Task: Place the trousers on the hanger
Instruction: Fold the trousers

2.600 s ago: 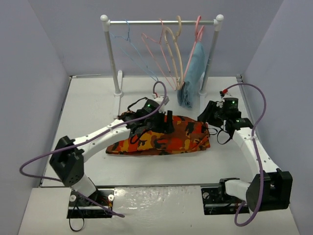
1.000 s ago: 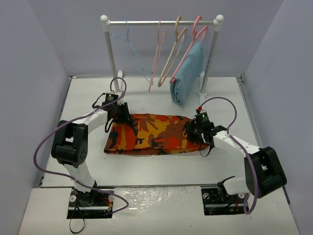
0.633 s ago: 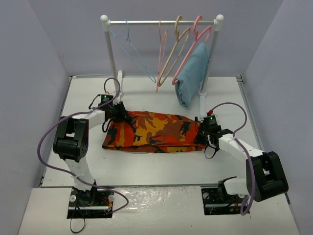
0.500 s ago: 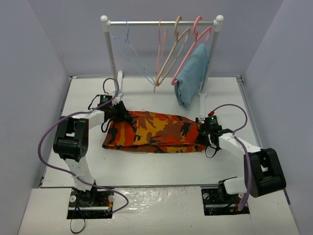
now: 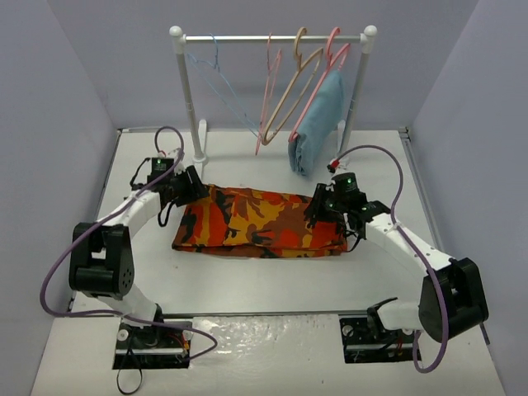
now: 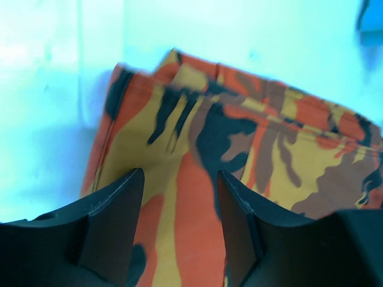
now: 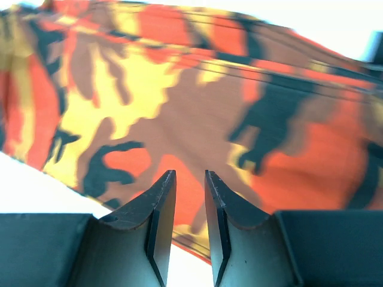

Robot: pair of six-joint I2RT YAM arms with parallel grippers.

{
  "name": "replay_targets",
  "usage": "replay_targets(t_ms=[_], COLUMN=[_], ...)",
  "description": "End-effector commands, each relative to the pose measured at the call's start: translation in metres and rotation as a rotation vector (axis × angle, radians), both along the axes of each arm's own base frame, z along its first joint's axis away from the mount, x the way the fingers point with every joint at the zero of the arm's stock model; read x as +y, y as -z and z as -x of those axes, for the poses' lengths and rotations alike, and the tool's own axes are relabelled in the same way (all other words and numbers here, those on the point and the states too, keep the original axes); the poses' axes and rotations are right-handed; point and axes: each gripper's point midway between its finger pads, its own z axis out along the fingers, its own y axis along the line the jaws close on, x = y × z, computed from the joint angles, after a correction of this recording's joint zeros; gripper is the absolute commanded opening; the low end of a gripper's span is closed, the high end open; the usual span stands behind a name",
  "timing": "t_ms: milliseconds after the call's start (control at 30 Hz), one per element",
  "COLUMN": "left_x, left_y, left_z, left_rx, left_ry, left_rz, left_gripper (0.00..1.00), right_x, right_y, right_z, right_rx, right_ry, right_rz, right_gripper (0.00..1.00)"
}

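Top external view: the trousers (image 5: 260, 224) are being left flat and stretched on the worktop (image 5: 247, 280), with both ends just let go. The left end effector (image 5: 191, 188) is being drawn back from the left end, fingers apart and empty. The right end effector (image 5: 316, 211) is being lifted off the right end, fingers narrowly parted and nothing pinched. Spreading is being judged finished. The hanger (image 5: 216, 58), being carried bare by the rail (image 5: 247, 37), is not yet fetched. No container is being shown.

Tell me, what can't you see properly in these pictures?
Top view: the hanger wire is too thin to trace fully.
Top view: the left gripper and right gripper are dark blobs, so touching the trousers or not is unclear.
Wrist views: trousers blurred, cut off by edges.
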Motion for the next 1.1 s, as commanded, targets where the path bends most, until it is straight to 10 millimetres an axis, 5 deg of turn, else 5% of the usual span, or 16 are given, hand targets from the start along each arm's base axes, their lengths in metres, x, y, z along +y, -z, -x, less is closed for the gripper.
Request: replay_targets(t_ms=[0, 200, 300, 400, 600, 700, 800, 1000, 1067], left_x=[0.019, 0.051, 0.068, 0.073, 0.08, 0.081, 0.076, 0.046, 0.037], left_y=[0.025, 0.069, 0.086, 0.097, 0.088, 0.071, 0.038, -0.028, -0.044], left_z=[0.01, 0.007, 0.017, 0.04, 0.095, 0.104, 0.089, 0.025, 0.009], left_rx=[0.053, 0.162, 0.229, 0.307, 0.376, 0.343, 0.205, -0.044, -0.117], left_ry=[-0.025, -0.163, -0.241, -0.291, -0.369, -0.38, -0.355, -0.199, -0.15], left_rz=[-0.078, -0.051, -0.062, -0.074, -0.08, -0.082, -0.039, 0.128, 0.174], left_gripper=[0.44, 0.27, 0.23, 0.21, 0.17, 0.17, 0.18, 0.28, 0.28], right_x=[0.037, 0.016, 0.002, -0.009, -0.012, -0.006, 0.007, 0.032, 0.039], right_y=[-0.003, 0.09, 0.116, 0.12, 0.11, 0.095, 0.067, 0.002, -0.005], right_z=[-0.002, 0.04, 0.06, 0.063, 0.062, 0.056, 0.038, -0.019, -0.03], right_rx=[-0.044, 0.173, 0.259, 0.276, 0.273, 0.244, 0.167, -0.034, -0.064], right_ry=[-0.132, -0.077, -0.029, 0.008, 0.001, -0.026, -0.064, -0.11, -0.112], right_rz=[-0.067, 0.006, 0.04, 0.081, 0.102, 0.08, 0.039, -0.008, -0.03], right_gripper=[0.23, 0.19, 0.17, 0.17, 0.16, 0.16, 0.19, 0.25, 0.25])
